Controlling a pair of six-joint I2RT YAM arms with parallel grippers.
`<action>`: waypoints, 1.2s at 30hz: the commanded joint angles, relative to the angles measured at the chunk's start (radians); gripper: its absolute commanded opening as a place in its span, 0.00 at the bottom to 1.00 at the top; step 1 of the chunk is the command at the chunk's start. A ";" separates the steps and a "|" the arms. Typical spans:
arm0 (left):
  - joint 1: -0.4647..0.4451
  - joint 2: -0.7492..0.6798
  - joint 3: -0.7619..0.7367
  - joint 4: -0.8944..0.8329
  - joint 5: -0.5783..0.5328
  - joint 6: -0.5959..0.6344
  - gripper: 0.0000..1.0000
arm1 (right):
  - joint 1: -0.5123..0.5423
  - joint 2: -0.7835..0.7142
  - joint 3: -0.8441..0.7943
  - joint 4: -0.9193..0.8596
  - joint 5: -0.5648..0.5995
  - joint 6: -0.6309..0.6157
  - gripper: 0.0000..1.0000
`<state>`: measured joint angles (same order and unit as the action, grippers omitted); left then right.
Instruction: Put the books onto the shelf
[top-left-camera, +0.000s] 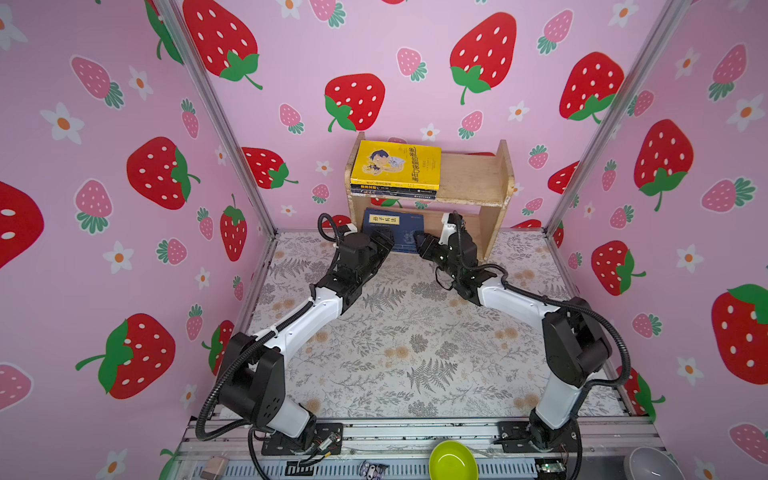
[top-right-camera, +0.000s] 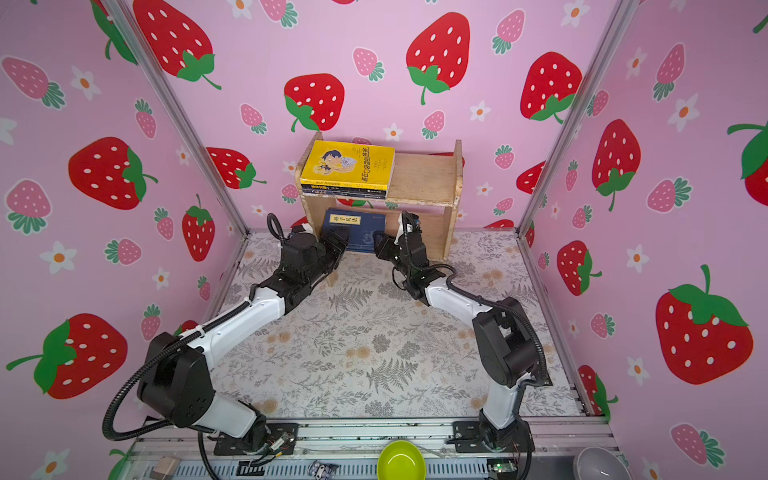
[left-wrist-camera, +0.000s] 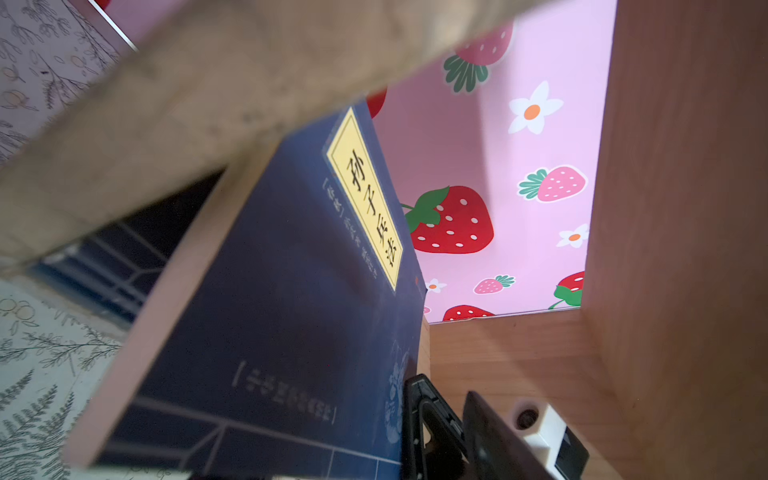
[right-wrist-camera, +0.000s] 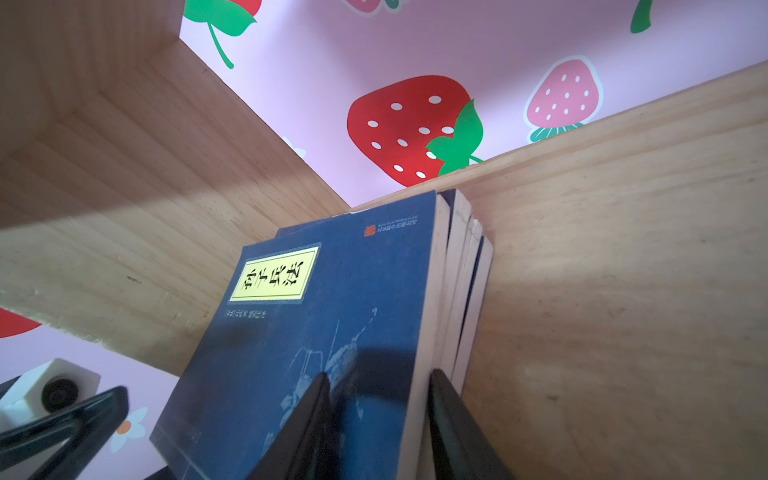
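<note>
The small two-tier rack of light bare wood, the shelf (top-left-camera: 469, 174) (top-right-camera: 424, 174), stands at the back of the counter (top-left-camera: 395, 353), which is covered with a grey sheet of ferns and flowers. On the left half of its upper tier lies the bright yellow paperback with a cartoon boy (top-left-camera: 397, 162) (top-right-camera: 349, 160), flat on two darker books (top-left-camera: 395, 192) (top-right-camera: 345, 192) of which only the spines show.

In the lower tier, at its left side, is the stack of thin navy paperbacks with yellow labels (top-left-camera: 392, 226) (top-right-camera: 355, 226). Its near end comes out a little past the front of the shelf. In the right wrist view four page blocks (right-wrist-camera: 457, 270) can be counted, and the last one rests against a wooden board (right-wrist-camera: 623, 249). The stack lies flat.

The left gripper (top-left-camera: 386, 239) (top-right-camera: 338, 239) is at the near left corner of the stack. Its jaws are fairly wide open.

The right gripper (top-left-camera: 419, 241) (top-right-camera: 379, 243) (right-wrist-camera: 378, 376) is at the near right corner. Its jaws stand partly apart, with a clear gap. One finger (right-wrist-camera: 316, 415) is over the navy cover and the other is beside the page edges. I cannot see that they press the book.
</note>
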<state>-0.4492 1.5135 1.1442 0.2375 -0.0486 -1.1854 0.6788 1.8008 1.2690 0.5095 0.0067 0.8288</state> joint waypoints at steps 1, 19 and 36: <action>0.009 -0.047 -0.018 -0.058 -0.045 0.027 0.74 | 0.008 0.041 0.000 -0.068 0.008 0.006 0.41; 0.132 -0.167 0.006 -0.229 0.060 0.389 0.84 | 0.008 0.010 0.003 -0.086 0.029 -0.021 0.41; 0.159 -0.144 0.046 -0.415 0.091 1.101 0.86 | 0.008 -0.012 0.055 -0.134 0.004 -0.046 0.45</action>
<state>-0.2943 1.3586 1.1618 -0.1909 0.1059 -0.1768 0.6811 1.7996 1.3045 0.4339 0.0185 0.7898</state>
